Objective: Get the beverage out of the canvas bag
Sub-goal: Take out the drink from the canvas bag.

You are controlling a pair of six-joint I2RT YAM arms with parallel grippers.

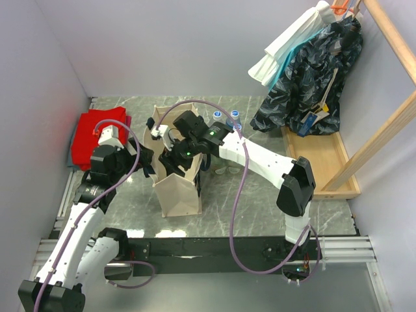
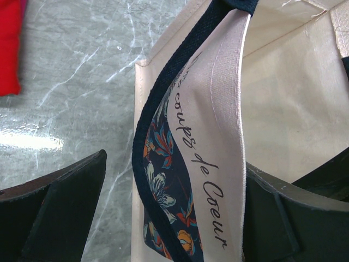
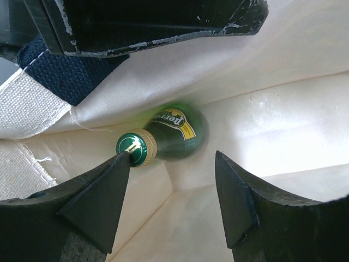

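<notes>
right claw [image 3: 172, 158]: released, inside canvas bag [image 1: 179, 195]
beverage [image 3: 173, 134]: green bottle, visible in right wrist view only, cap pointing 9 o'clock
left claw [image 2: 175, 161]: released, astride bag wall

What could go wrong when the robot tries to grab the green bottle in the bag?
The green bottle sits off to one side, its cap right by one finger of the open right tool, so the tool might knock it or close on nothing. The left tool straddles the wall of the canvas bag without pinching it, so the soft bag could lift or tip with the bottle.
</notes>
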